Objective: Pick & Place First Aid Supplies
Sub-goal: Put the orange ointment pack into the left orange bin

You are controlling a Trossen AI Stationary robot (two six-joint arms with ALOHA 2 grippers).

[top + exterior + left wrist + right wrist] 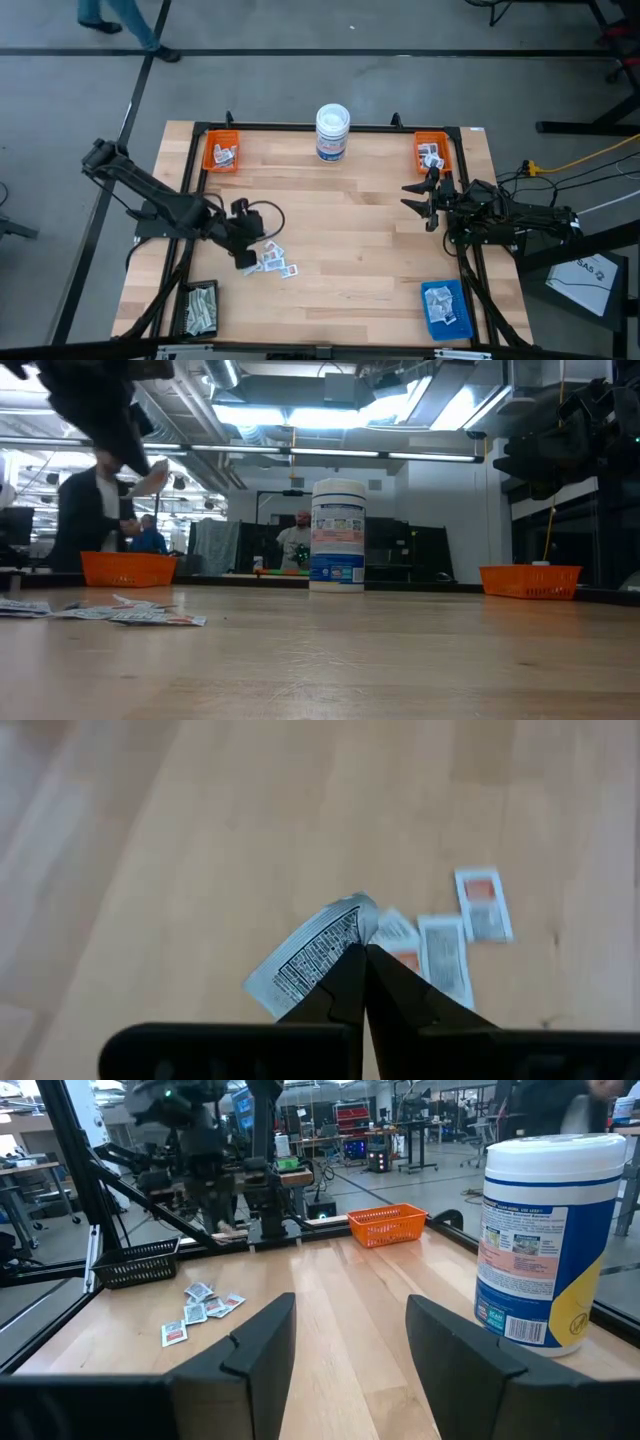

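Left wrist view: a packet (315, 952) is pinched in the closed left gripper (362, 958), lifted above the table (200, 840).
More packets (277, 262) are left lying below; the right gripper (420, 196) is held open by the orange tray (433, 152).

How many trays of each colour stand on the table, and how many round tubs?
Orange trays: 2
Blue tray: 1
Black tray: 1
White round tub: 1
Total: 5
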